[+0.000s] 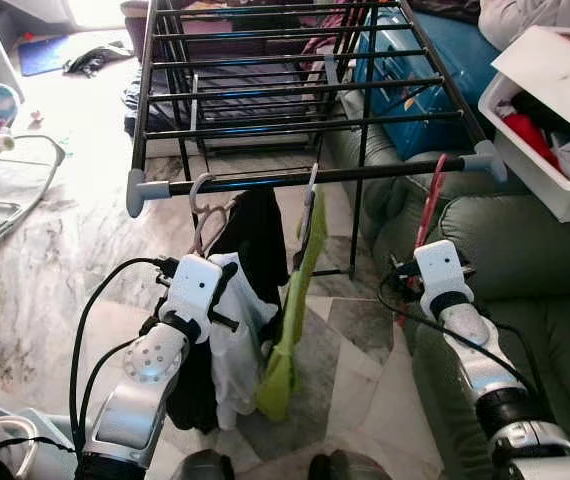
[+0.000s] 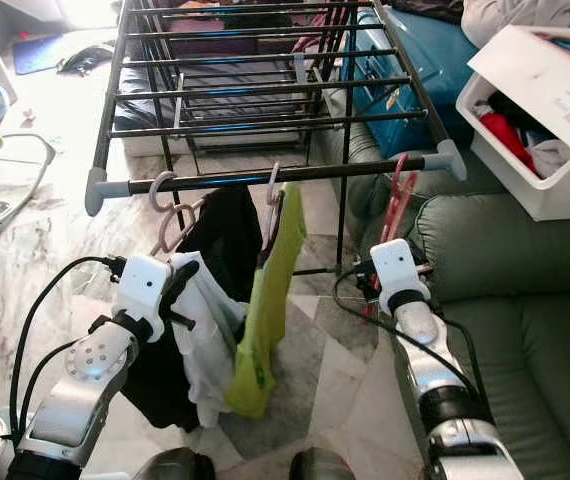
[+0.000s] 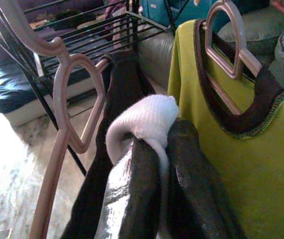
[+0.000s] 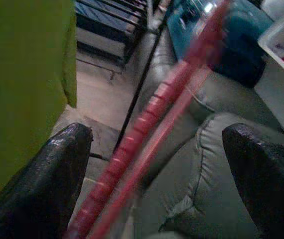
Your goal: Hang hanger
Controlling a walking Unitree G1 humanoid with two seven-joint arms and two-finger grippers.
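The left gripper (image 3: pixel 154 164) is clamped on a white garment (image 1: pixel 235 340), beside a black garment (image 1: pixel 255 235) on a pink hanger (image 1: pixel 205 205) hooked over the drying rack's (image 1: pixel 295 100) front bar. Next hangs a green shirt (image 1: pixel 290 330). The right gripper (image 4: pixel 157 164) is spread wide, a red hanger (image 1: pixel 428 205) lying between its fingers, untouched, near the green sofa (image 1: pixel 525 260).
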